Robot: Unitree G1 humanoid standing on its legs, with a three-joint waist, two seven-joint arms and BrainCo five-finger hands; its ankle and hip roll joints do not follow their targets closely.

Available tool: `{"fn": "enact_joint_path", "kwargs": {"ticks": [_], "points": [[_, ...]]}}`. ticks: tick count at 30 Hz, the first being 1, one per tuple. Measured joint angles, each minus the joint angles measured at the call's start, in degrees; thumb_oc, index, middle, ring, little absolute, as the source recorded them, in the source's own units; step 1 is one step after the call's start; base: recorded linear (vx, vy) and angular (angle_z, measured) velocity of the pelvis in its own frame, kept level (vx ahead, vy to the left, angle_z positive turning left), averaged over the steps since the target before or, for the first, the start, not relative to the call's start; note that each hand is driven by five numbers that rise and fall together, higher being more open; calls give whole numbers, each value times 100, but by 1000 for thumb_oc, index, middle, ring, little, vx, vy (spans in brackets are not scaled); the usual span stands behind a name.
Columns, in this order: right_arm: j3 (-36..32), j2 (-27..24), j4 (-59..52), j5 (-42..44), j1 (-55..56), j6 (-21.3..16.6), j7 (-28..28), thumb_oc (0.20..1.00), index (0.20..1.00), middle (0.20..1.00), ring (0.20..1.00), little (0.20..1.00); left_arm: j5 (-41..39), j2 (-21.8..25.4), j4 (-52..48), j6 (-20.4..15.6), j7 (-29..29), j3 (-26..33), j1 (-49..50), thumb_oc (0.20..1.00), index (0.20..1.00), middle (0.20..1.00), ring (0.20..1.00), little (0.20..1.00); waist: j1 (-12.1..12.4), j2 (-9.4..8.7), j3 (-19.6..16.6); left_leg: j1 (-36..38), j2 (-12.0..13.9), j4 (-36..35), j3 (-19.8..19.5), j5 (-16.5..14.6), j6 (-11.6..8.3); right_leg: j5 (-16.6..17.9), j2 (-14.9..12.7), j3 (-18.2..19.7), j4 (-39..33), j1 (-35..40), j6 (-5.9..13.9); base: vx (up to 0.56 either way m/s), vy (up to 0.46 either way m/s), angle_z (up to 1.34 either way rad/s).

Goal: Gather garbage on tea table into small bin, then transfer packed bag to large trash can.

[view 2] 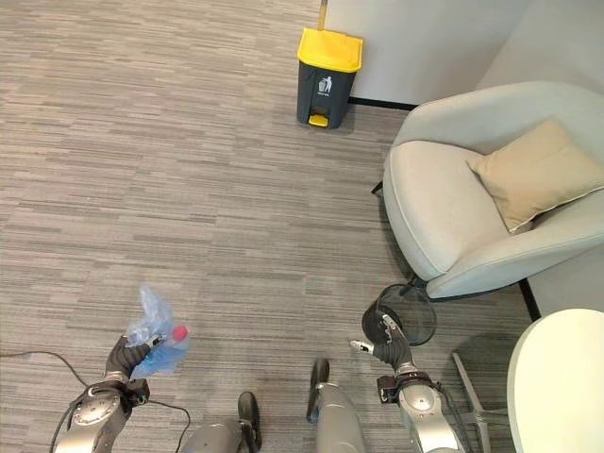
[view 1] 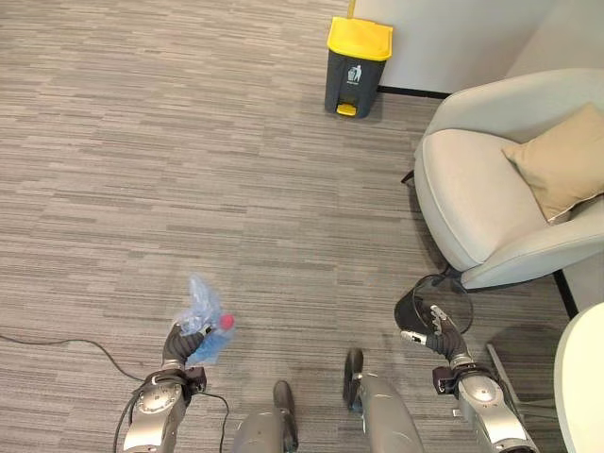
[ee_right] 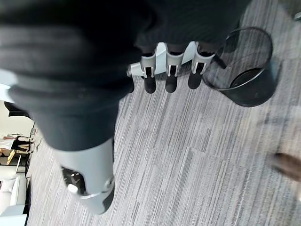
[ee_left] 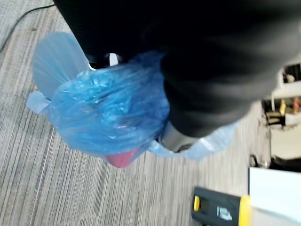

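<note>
Blue bag (view 1: pixel 204 326) in left hand (view 1: pixel 179 344) — grey carpet (view 1: pixel 189 170).

Greys and beiges, with blue, yellow and red accents.
The carpet (view 1: pixel 189 142) is grey-brown with fine horizontal streaks. At upper centre stands a dark grey trash can (view 1: pixel 351 80) with a bright yellow lid and yellow pedal. The armchair (view 1: pixel 472 203) on the right is pale grey, its cushion (view 1: pixel 562 160) tan. At lower left, the translucent blue bag (view 1: pixel 203 326) shows a red-pink spot at its side. The small bin (view 1: pixel 420 307) at lower right is black, and the worktop (view 1: pixel 587 387) at the right edge is white.
</note>
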Motion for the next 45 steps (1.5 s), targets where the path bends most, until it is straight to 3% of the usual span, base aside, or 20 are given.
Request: {"fn": "enact_joint_path", "kwargs": {"ticks": [5, 8, 9, 11, 15, 17, 20, 23, 29, 31, 33, 34, 35, 36, 38, 39, 40, 42, 43, 45], "points": [[9, -6, -4, -1, 60, 2, -13, 1000, 1000, 1000, 1000, 1000, 1, -74, -3, 1, 2, -41, 48, 200, 200, 200, 200, 200, -2, 120, 71, 399, -60, -96, -328, -323, -242, 238, 3, -214, -576, -10, -92, 311, -103, 33], [-24, -68, 0, 1, 137, 7, -16, 1000, 1000, 1000, 1000, 1000, 6, -104, -10, 9, -4, -217, 32, 200, 200, 200, 200, 200, -138, 230, 38, 833, 71, -228, -781, -525, -628, 895, 85, -194, -552, 346, -324, 390, -219, 66], [-20, -162, 35, 1, 159, 6, -13, 1000, 1000, 1000, 1000, 1000, 9, -164, -37, 8, -61, -296, 77, 200, 200, 200, 200, 200, -232, 422, -58, 1002, 336, -362, -991, -528, -780, 836, 299, -209, -147, 354, -453, 445, -325, 84], [-22, -265, 68, 1, 84, -18, -7, 1000, 1000, 1000, 1000, 1000, 10, -158, -117, 5, -89, -325, 103, 200, 200, 200, 200, 200, -218, 476, -106, 1047, 612, 34, -1013, -469, -916, 280, 499, -372, 370, 398, -993, 370, -319, 40], [-141, -411, 85, 4, -16, -63, 1, 1000, 1000, 1000, 1000, 1000, 12, -155, -249, 17, -198, -333, 306, 200, 200, 200, 200, 200, -169, 452, -231, -172, 1084, 3018, -1030, 134, -1220, -37, 898, -411, 279, 957, -1404, 212, -170, -14], [-123, -443, 76, 10, -21, -78, -17, 1000, 1000, 1000, 1000, 1000, 13, -145, -250, 47, -200, -322, 322, 200, 200, 200, 200, 200, -174, 416, -250, -472, 1074, 3362, -1038, 32, -1243, -75, 1039, -336, 183, 1181, -1440, 244, -118, -40], [-143, -426, 70, 141, 20, -55, -24, 1000, 1000, 1000, 1000, 1000, 10, -132, -343, 40, -202, -319, -27, 200, 200, 200, 200, 200, -280, 161, -211, -1134, 670, 2853, -994, -280, -924, -243, 1059, 68, -339, 1665, -1512, 314, -53, 0], [-130, -316, 95, 217, -21, -61, -29, 1000, 1000, 1000, 1000, 1000, 11, -102, -402, 44, -209, -275, 20, 200, 200, 200, 200, 200, -140, -2, -145, -1490, 431, 1364, -949, -251, -855, -204, 1101, 182, -607, 2102, -1412, 275, 20, -46], [-92, -323, 350, 218, -42, -57, -109, 1000, 1000, 1000, 1000, 1000, 9, -105, -407, 32, -199, -203, 66, 200, 200, 200, 200, 200, 100, 262, -175, -2121, 150, 0, -994, 600, -918, -458, 1372, 613, -1233, 3003, -1133, 404, 104, -56], [-86, -317, 342, 214, 23, -40, -108, 1000, 1000, 1000, 1000, 1000, 10, -127, -408, 40, -200, -196, 249, 200, 200, 200, 200, 200, 195, 297, -222, -1563, 81, -246, -965, 901, -559, -822, 1297, 950, -1151, 3426, -865, 502, 193, -73], [-18, -263, 315, 209, 71, -35, -79, 1000, 1000, 1000, 1000, 1000, 10, -88, -421, 60, -203, -185, 355, 200, 200, 200, 200, 200, 259, 17, -390, -1273, -162, -104, -746, 943, -448, -1203, 888, 919, -461, 3364, -482, 391, 213, -69], [-13, -186, 312, 204, 79, -38, -77, 1000, 1000, 1000, 1000, 1000, 10, -19, -416, 76, -201, -168, 413, 200, 200, 200, 200, 200, 254, -100, -469, -987, -362, -113, -656, 771, -89, -1283, 644, 884, -12, 3336, -359, 350, 249, -68], [26, -169, 269, 191, 70, -29, -57, 1000, 1000, 1000, 1000, 1000, 9, 17, -419, 80, -200, -168, 298, 200, 200, 200, 200, 200, 222, -98, -472, -782, -471, -147, -639, 566, 202, -1415, 493, 912, 913, 2981, -117, 386, 282, -31], [112, -105, 159, 156, 55, -23, 2, 1000, 1000, 1000, 1000, 1000, 10, 113, -419, 84, -197, -169, 224, 200, 200, 200, 200, 200, 208, -73, -482, -645, -548, -200, -603, 572, 239, -1627, 320, 920, 2144, 2290, 16, 439, 270, -11], [162, -28, -15, 133, 4, -13, 44, 1000, 1000, 1000, 1000, 1000, 10, 237, -419, 82, -175, -179, 68, 200, 200, 200, 200, 200, 194, 27, -439, -428, -598, -400, -610, 398, 228, -1775, 163, 870, 3251, 1047, -1, 415, 191, -20], [146, -24, -13, 107, -53, -21, 51, 1000, 1000, 1000, 1000, 1000, 8, 197, -407, 85, -142, -170, 78, 200, 200, 200, 200, 200, 184, 133, -369, -317, -563, -450, -633, 479, 266, -1877, 157, 703, 3055, 790, -64, 255, 51, -1], [139, -55, -27, 105, -46, -11, 51, 1000, 1000, 1000, 1000, 1000, 8, 168, -409, 86, -136, -208, 46, 200, 200, 200, 200, 200, 148, 225, -352, -214, -553, -474, -656, 467, 210, -1821, 167, 565, 2583, 510, -137, 407, 19, 21], [144, -114, -17, 105, -34, -6, 56, 1000, 1000, 1000, 1000, 1000, 3, 88, -371, 73, -126, -195, 74, 200, 200, 200, 200, 200, 115, 321, -322, 150, -604, -679, -694, 186, -64, -1132, 241, 287, 1280, -208, -217, 396, -16, 17], [131, -115, -14, 105, -43, -4, 56, 1000, 1000, 1000, 1000, 1000, 2, 92, -323, 76, -115, -200, 85, 200, 200, 200, 200, 200, 114, 301, -312, 235, -684, -700, -675, 237, 36, -770, 253, 191, 850, -369, -282, 350, -51, 29], [140, -148, -3, 101, 29, 14, 65, 1000, 1000, 1000, 1000, 1000, -1, -35, -232, 68, -108, -136, 97, 200, 200, 200, 200, 200, 24, 364, -294, 498, -708, -630, -785, -48, -144, -225, 323, -72, 257, -534, -403, 416, -74, 31]]}}
